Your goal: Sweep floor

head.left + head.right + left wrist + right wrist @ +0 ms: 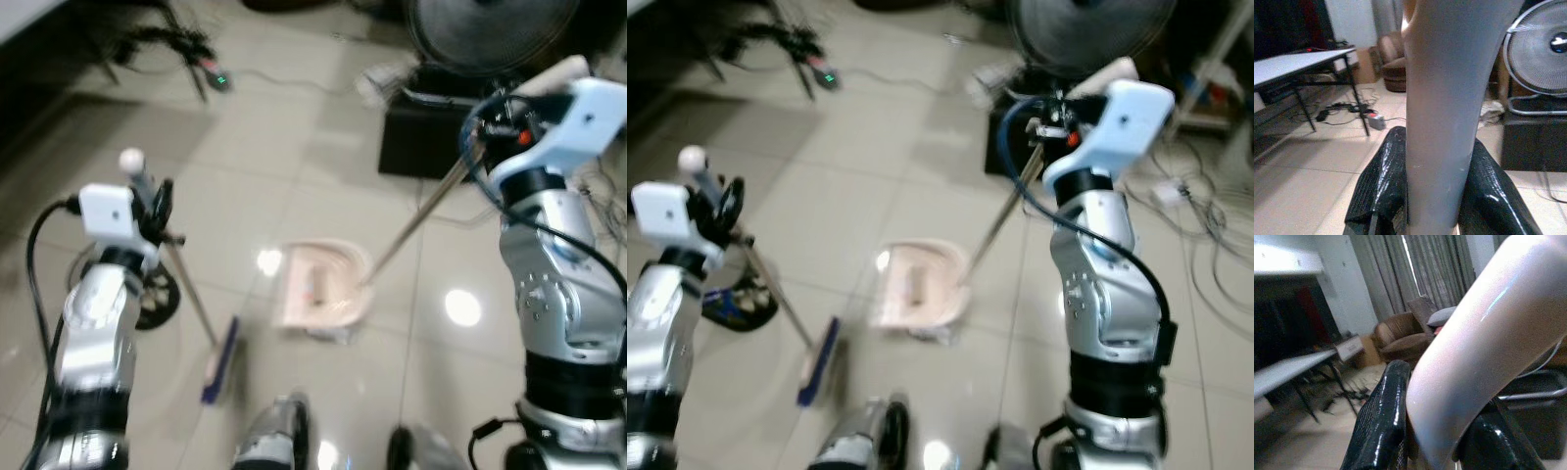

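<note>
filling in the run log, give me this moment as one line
left gripper shut on broom | right gripper shut on dustpan handle | dustpan just above floor, right of broom head | fan behind

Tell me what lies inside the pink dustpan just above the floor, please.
Inside the dustpan a small pale, elongated thing lies near the middle; blur hides what it is. Under its front edge something crumpled and whitish shows. Fine dust cannot be judged.

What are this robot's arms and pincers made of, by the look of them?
Both arms are shiny silver segments with black joint rings and loose black cables. Each wrist carries a white box. The left gripper and right gripper have long black fingers with a glossy, finely textured surface.
</note>
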### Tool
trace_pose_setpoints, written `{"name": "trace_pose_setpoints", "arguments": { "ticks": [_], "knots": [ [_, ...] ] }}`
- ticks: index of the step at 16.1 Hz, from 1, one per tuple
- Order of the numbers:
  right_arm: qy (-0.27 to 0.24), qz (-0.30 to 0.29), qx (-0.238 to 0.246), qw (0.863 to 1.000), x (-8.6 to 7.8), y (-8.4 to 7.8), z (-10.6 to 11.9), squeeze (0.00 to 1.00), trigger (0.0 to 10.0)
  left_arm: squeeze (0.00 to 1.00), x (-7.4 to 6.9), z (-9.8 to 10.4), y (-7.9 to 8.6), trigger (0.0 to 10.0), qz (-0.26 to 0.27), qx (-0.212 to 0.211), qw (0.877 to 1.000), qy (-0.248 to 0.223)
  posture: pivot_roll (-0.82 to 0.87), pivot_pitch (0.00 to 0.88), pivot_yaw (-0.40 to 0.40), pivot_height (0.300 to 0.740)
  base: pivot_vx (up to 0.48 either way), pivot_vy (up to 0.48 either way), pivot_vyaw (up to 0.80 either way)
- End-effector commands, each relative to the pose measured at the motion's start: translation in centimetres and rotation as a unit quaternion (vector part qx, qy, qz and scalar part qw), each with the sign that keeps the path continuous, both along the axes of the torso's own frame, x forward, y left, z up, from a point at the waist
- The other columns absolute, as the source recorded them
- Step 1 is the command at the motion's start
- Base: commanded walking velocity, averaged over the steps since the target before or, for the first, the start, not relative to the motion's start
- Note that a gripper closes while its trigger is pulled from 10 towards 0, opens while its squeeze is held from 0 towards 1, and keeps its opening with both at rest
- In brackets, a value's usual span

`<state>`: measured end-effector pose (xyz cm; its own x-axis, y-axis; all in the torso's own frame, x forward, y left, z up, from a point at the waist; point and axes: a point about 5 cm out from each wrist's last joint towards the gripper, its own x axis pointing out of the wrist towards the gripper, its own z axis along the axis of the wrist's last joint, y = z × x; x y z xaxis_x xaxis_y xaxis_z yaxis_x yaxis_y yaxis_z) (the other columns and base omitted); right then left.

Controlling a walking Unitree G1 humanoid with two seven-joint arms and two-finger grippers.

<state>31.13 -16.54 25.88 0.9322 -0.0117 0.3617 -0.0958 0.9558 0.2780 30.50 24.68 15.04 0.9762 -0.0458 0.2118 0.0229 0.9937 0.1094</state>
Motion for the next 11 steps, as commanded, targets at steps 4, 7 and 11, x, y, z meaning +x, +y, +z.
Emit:
{"name": "trace_pose_setpoints", "arguments": {
  "ticks": [4, 7, 11],
  "knots": [
    [-0.026, 0.012, 0.070, 0.997, -0.1, -0.1, 1.7, 0.00, 10.0, 0.00, -0.8, -0.2, -0.1, 10.0, 0.012, -0.001, 1.000, 0.011, 0.01, 0.083, 0.086, 0.740, 0.000, 0.000, 0.74],
    [-0.021, 0.004, 0.046, 0.999, 0.1, -0.4, 2.0, 0.00, 10.0, 0.00, -0.9, -0.8, -2.6, 10.0, -0.028, 0.014, 0.999, 0.030, 0.00, 0.081, 0.092, 0.740, 0.000, 0.000, 0.74],
    [-0.014, -0.004, 0.039, 0.999, 0.3, -0.7, 1.7, 0.00, 10.0, 0.00, -0.7, -0.6, -4.5, 10.0, -0.056, -0.003, 0.998, 0.022, -0.01, 0.074, 0.095, 0.740, 0.062, 0.000, 0.74]
  ]
}}
